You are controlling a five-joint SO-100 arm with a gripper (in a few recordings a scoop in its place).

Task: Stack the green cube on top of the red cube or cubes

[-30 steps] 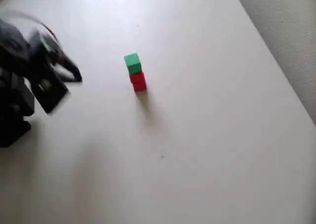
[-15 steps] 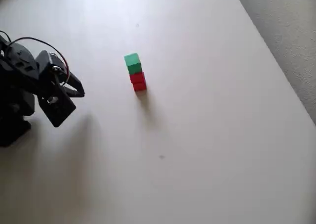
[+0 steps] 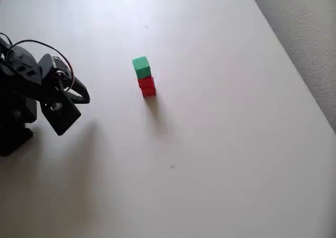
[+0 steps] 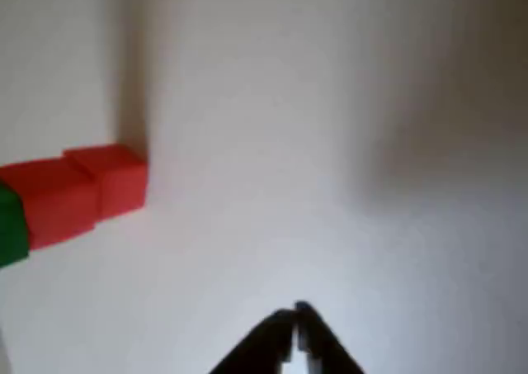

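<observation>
I have pulled my black claw (image 3: 79,91) back to the left, well clear and closed empty. The matte bright-green cube (image 3: 140,64) sits atop the two matte red cubes (image 3: 146,85) mid-surface; stacking looks finished.

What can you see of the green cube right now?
The green cube is small, plain, bright green and matte. In the overhead view it sits upright on top of the two stacked red cubes, touching only the upper one. The gripper is well off to the picture's left, not touching it. In the wrist view only its edge shows.
</observation>
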